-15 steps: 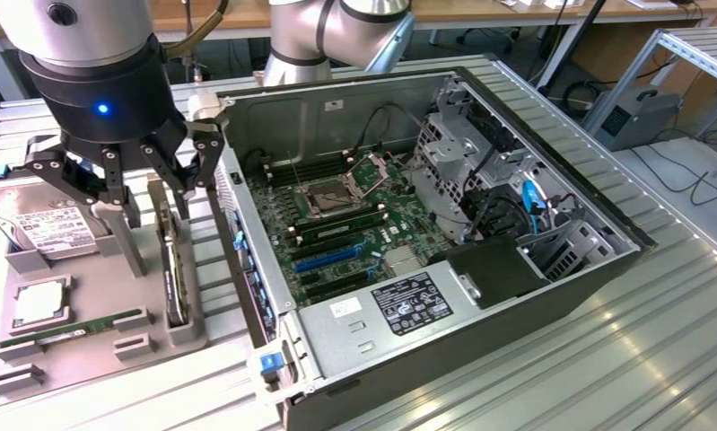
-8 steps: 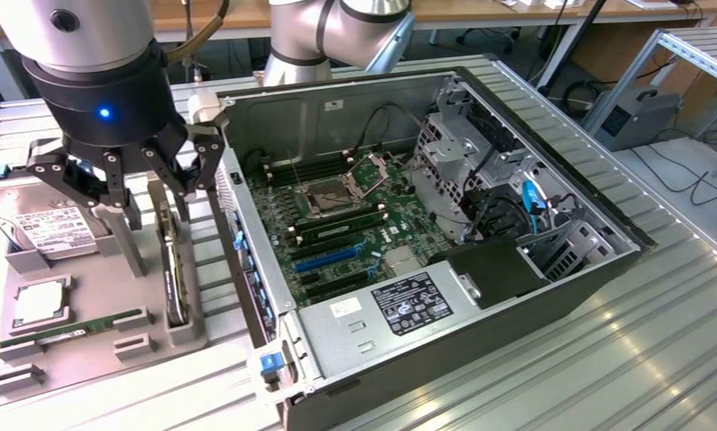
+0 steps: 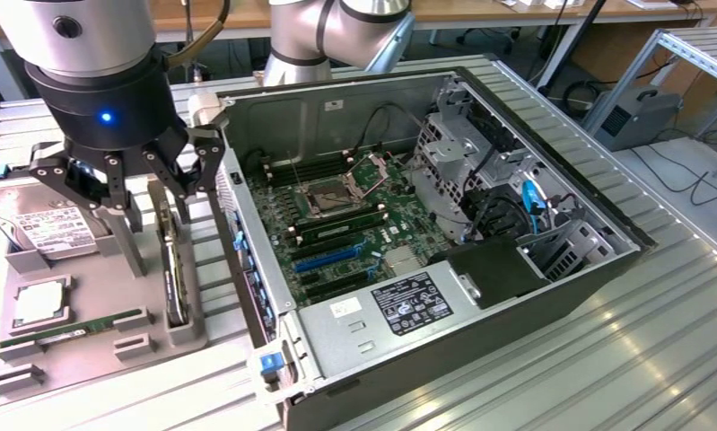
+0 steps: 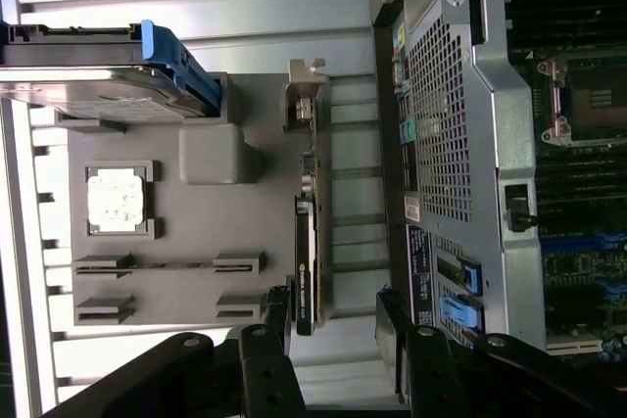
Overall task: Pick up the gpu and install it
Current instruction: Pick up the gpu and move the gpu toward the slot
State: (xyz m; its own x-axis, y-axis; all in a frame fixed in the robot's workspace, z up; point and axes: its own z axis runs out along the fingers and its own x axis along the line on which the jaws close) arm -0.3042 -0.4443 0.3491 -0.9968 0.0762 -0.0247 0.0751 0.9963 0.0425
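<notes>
The gpu [image 3: 174, 265] stands on its edge in a slot of the grey holder tray [image 3: 95, 350], beside the open computer case [image 3: 454, 296]. In the wrist view the gpu [image 4: 306, 252] is a thin dark strip with its silver bracket [image 4: 306, 95] at one end. My gripper [image 3: 136, 190] hangs open just above the card's far end, holding nothing. Its black fingers [image 4: 279, 312] straddle the card's line in the wrist view, and the gripper [image 4: 334, 315] touches nothing. The motherboard [image 3: 334, 224] lies bare inside the case, with a blue slot [image 3: 328, 258].
On the holder tray [image 4: 196, 242] rest a hard drive [image 3: 41, 224] with a white label, a square processor [image 3: 41, 305] and a narrow memory stick [image 3: 71, 330]. The case's perforated rear wall [image 4: 451, 144] rises close beside the card. Drive cage and cables [image 3: 502, 206] fill the case's right side.
</notes>
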